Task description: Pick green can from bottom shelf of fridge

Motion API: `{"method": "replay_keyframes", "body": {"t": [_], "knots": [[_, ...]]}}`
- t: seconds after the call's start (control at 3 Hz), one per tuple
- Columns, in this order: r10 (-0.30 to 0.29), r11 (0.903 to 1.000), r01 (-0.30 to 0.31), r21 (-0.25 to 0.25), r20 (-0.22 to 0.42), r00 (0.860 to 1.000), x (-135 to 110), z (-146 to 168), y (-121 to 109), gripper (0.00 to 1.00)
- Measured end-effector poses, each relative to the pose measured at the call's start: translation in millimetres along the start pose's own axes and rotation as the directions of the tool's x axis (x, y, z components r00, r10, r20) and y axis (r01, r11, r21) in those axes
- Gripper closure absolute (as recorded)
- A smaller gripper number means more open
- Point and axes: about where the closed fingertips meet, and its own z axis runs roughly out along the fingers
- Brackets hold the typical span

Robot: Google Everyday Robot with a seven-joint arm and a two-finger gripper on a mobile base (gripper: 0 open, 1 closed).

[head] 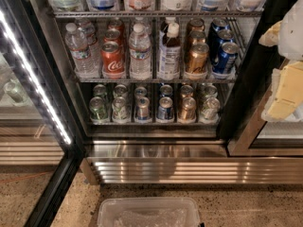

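Observation:
The fridge stands open in front of me, with wire racks inside. The bottom shelf holds rows of short cans. Green-and-silver cans stand at its left end: a front one, a second beside it, and more behind them. Another greenish can stands at the right end. Blue and gold cans fill the middle of the row. My gripper, white with cream parts, hangs at the right edge of the view. It is outside the fridge, above and to the right of the bottom shelf, and holds nothing.
The rack above holds water bottles, a red cola can, gold cans and blue cans. The open glass door with its white light strip stands at the left. A ribbed steel base runs below. A clear plastic bin sits on the floor.

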Motion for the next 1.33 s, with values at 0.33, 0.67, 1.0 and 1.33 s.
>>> {"method": "replay_keyframes", "body": {"t": [0.33,0.67,1.0,1.33], "knots": [[0.000,1.0000,0.000,0.000,0.000,1.000,0,0,0,0.00],[0.011,0.9999,-0.011,-0.001,0.037,0.999,0,10,2,0.00],[0.054,0.9964,-0.044,-0.073,0.152,0.987,-3,63,15,0.00],[0.106,0.9845,-0.054,-0.167,0.320,0.942,-42,135,30,0.00]]}}
